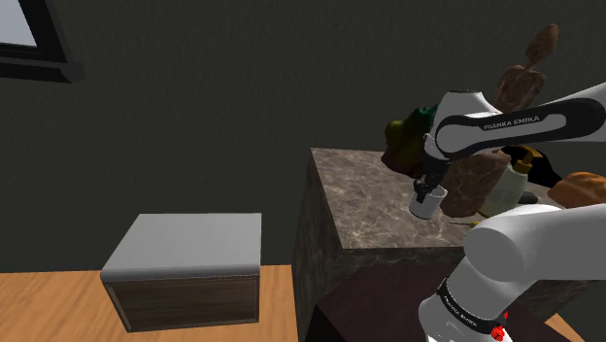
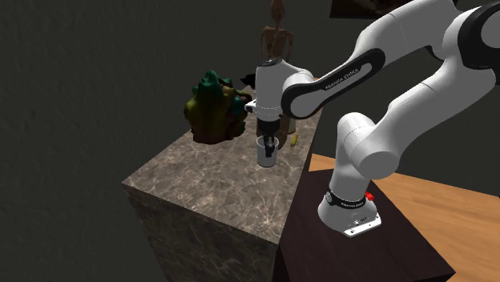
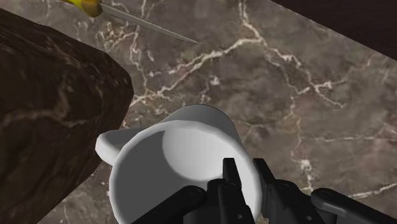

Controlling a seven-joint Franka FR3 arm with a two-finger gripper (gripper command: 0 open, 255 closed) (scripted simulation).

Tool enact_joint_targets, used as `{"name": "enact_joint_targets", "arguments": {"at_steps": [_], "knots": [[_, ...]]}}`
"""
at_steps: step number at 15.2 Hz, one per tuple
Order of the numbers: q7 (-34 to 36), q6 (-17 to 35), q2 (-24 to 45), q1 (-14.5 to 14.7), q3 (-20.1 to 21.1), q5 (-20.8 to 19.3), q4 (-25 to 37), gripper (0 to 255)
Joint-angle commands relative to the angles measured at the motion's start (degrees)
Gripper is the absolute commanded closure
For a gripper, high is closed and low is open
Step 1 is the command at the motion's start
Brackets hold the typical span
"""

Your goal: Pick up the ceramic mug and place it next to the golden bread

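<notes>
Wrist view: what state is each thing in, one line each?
Mug: upright, empty, gripped at its rim; whether it is lifted off the counter cannot be told.
End effector: shut on the mug's wall, one finger inside it.
Knife: lying flat on the counter.

Marbled stone surface (image 1: 369,199). Green-yellow lumpy figure (image 2: 215,108) at its far edge, brown statuette (image 2: 277,36) beside. Grey-topped box (image 1: 185,267) on wood floor (image 1: 49,306).
</notes>
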Motion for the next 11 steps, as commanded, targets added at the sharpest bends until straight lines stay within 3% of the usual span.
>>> {"name": "enact_joint_targets", "arguments": {"at_steps": [1, 11], "knots": [[0.00, 0.00, -0.01, 0.00, 0.00, 0.00, 0.01, 255], [-0.92, -9.00, -4.25, 0.77, 2.00, 2.38, 4.87, 255]]}}
